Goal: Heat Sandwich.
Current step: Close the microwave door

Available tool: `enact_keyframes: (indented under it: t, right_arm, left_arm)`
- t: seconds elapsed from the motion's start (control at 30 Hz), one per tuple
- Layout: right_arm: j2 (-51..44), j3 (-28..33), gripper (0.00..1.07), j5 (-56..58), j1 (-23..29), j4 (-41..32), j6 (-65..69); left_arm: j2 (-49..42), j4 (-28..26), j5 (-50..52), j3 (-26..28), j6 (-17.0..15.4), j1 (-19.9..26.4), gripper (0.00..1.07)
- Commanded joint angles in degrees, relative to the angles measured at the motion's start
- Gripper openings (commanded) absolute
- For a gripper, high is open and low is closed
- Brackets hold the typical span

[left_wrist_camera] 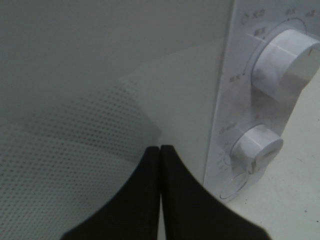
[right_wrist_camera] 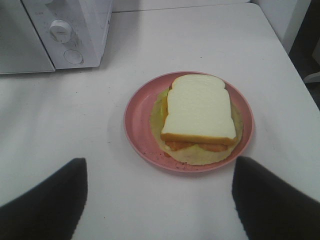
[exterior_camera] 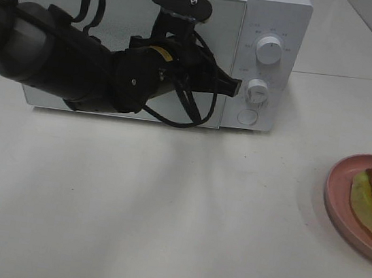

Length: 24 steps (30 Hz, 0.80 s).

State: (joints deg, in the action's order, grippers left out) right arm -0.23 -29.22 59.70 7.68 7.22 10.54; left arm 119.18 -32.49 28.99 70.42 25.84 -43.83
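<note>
Sandwich [right_wrist_camera: 199,111] lies untouched ahead of spread right fingers [right_wrist_camera: 47,200].

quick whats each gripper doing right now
left gripper: closed, fingers pressed together, holding nothing, close to the microwave door
right gripper: open, empty, short of the sandwich

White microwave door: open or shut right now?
Shut. The white microwave's grey glass door sits flush with the control panel, with no cavity showing; the closed left gripper is at its edge.
</note>
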Motion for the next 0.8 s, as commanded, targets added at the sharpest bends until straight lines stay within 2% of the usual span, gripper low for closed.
enact_keyframes:
  t: [0.03,0.1,0.23,0.33,0.5,0.73,0.8]
  right_arm:
    - [-1.43,0.06,0.76,0.00,-0.34,-0.23,-0.69]
    - [-1.43,0.06,0.76,0.00,-0.34,-0.23,-0.69]
    - [-1.43,0.06,0.76,0.00,-0.34,-0.23,-0.69]
    - [-1.43,0.06,0.76,0.00,-0.34,-0.23,-0.69]
    - [-1.43,0.06,0.76,0.00,-0.34,-0.23,-0.69]
    - [-1.43,0.06,0.76,0.00,-0.34,-0.23,-0.69]
    - [-1.43,0.06,0.76,0.00,-0.34,-0.23,-0.69]
  left_arm:
    - [0.52,-4.53,6.93,2.52,0.74,2.06,0.00]
    - [1.60,-5.16,6.47,3.84,2.64,2.18,0.00]
    - [2.18,-6.07,5.96,5.10,2.92,2.52,0.00]
    - [1.72,-6.19,5.50,5.27,4.70,2.52,0.00]
    - [1.38,-6.65,4.07,5.21,5.90,2.29,0.00]
    - [-0.52,-7.45,3.04,5.10,5.90,2.29,0.00]
    - [-1.95,-7.68,2.75,3.38,5.90,2.29,0.00]
